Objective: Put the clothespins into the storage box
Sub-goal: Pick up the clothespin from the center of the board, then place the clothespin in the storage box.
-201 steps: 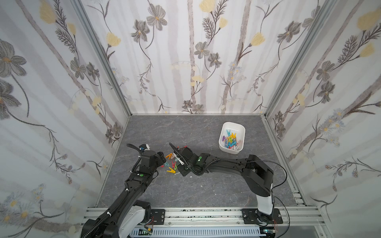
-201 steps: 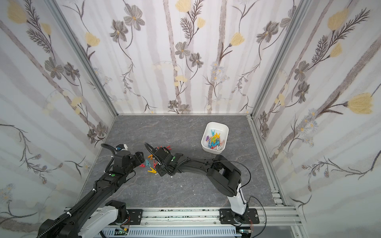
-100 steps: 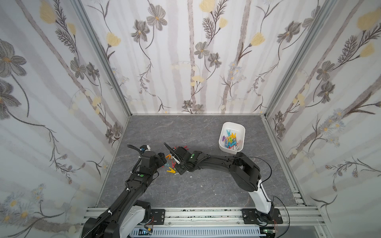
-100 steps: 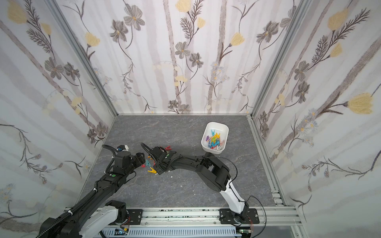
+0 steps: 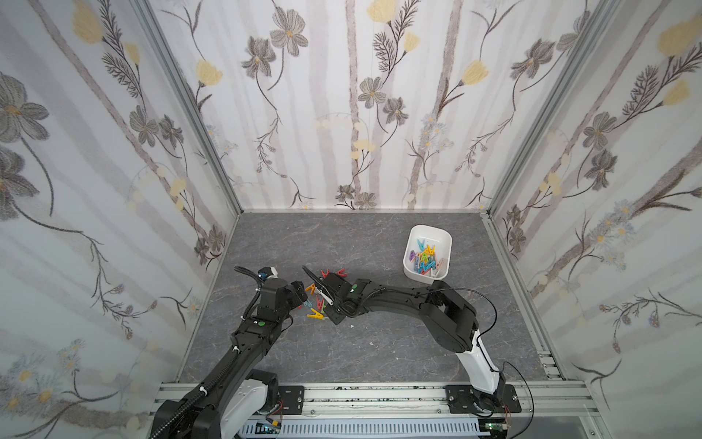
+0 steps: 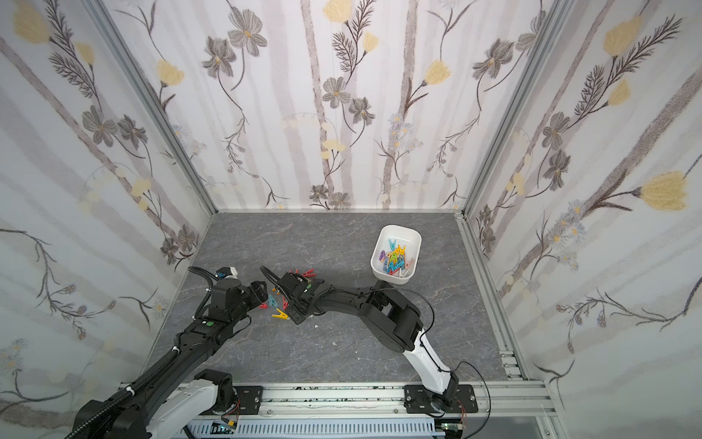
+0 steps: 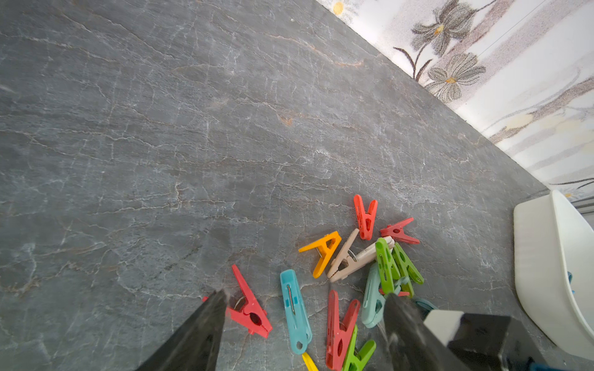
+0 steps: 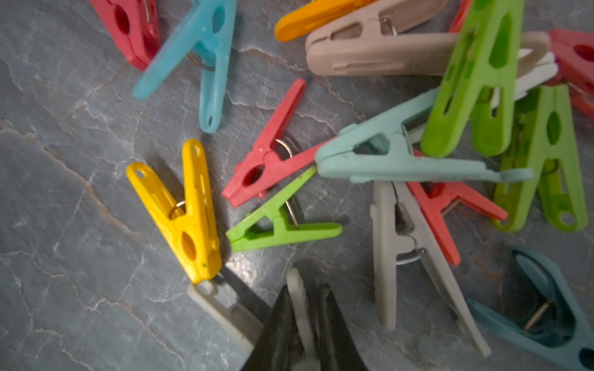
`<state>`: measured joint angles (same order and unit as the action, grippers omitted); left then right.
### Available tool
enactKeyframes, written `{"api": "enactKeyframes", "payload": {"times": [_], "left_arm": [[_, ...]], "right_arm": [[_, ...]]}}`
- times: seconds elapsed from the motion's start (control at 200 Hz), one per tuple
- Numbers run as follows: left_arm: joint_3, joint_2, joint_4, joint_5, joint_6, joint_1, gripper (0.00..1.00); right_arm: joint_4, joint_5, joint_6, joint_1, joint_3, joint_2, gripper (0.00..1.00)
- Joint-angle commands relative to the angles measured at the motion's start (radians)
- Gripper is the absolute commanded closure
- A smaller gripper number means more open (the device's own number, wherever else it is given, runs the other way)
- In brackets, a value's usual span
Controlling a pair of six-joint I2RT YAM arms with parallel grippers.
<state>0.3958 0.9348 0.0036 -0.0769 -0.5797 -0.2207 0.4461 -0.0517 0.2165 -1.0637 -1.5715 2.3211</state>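
left gripper (image 7: 305,297): jaws spread wide, nothing held. Its fingers straddle part of the heap; one tip is at a red peg (image 7: 250,308), touching or just beside, can't tell.
right gripper (image 8: 303,289): clenched on one leg of a white peg (image 8: 225,310), low over the worktop (image 8: 80,257). The peg's other leg sticks out to the side.
yellow peg (image 8: 189,218): lies flat, nose against the white peg's free leg.
loose clothespins (image 5: 317,304): heap on the worktop between the two grippers, nearer the left edge than the right. Colours are red, orange, yellow, green, teal, blue, beige and grey; several overlap.
storage box (image 5: 421,275): upright, toward the far right corner of the worktop, well apart from the heap, seen in both top views.
boxed clothespins (image 5: 425,258): mixed colours piled inside the box; too small to count.
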Motion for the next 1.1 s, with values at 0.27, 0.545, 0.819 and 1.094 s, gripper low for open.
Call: {"api": "enactKeyframes", "payload": {"times": [0.27,0.545,0.819,1.094], "left_arm": [[0.101,0.042,0.068,0.016,0.060,-0.040,0.24],[0.226,0.185,0.180,-0.064,0.209,-0.308,0.24],[0.279,0.292,0.256,-0.063,0.203,-0.417,0.24],[0.349,0.391,0.295,-0.052,0.259,-0.485,0.24]], "right_arm": [[-0.175,0.046,0.146,0.094,0.281,-0.354,0.91],[-0.247,0.099,0.199,0.286,0.409,-0.514,0.93],[-0.315,0.168,0.258,0.377,0.485,-0.549,0.95],[-0.325,0.191,0.256,0.494,0.515,-0.628,0.95]]}}
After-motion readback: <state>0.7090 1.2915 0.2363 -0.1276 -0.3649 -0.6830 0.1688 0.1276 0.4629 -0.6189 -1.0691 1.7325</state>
